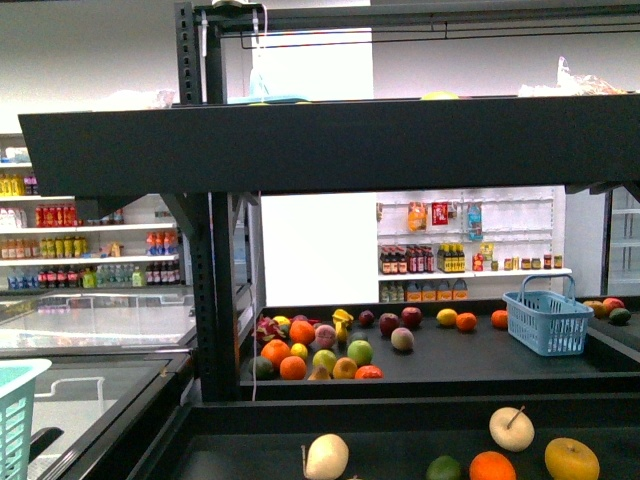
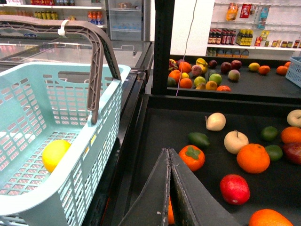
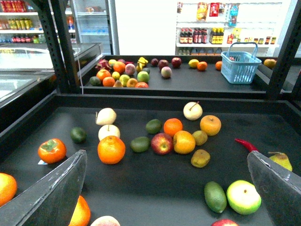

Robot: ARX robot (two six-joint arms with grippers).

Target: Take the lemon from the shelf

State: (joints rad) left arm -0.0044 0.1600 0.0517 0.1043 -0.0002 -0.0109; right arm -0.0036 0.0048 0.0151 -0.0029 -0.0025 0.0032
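Observation:
The lemon (image 2: 55,154), smooth and plain yellow, lies on the floor of a pale teal basket (image 2: 70,113) beside the shelf's left edge. My left gripper (image 2: 168,151) is shut and empty, held over the shelf's black deck (image 2: 155,132) just right of the basket, above a persimmon (image 2: 191,157). My right gripper (image 3: 167,157) is open wide and empty over the middle of the deck (image 3: 141,183), among mixed fruit. The shelf's black canopy (image 1: 330,140) spans the front view, where neither gripper shows and the lemon is hidden.
The basket's grey handle (image 2: 96,61) stands upright. Oranges (image 3: 111,149), an apple (image 3: 162,143), a golden round fruit (image 3: 210,125), a red chilli (image 3: 245,144) and green fruit lie on the deck. A second stand behind carries more fruit and a blue basket (image 1: 548,320).

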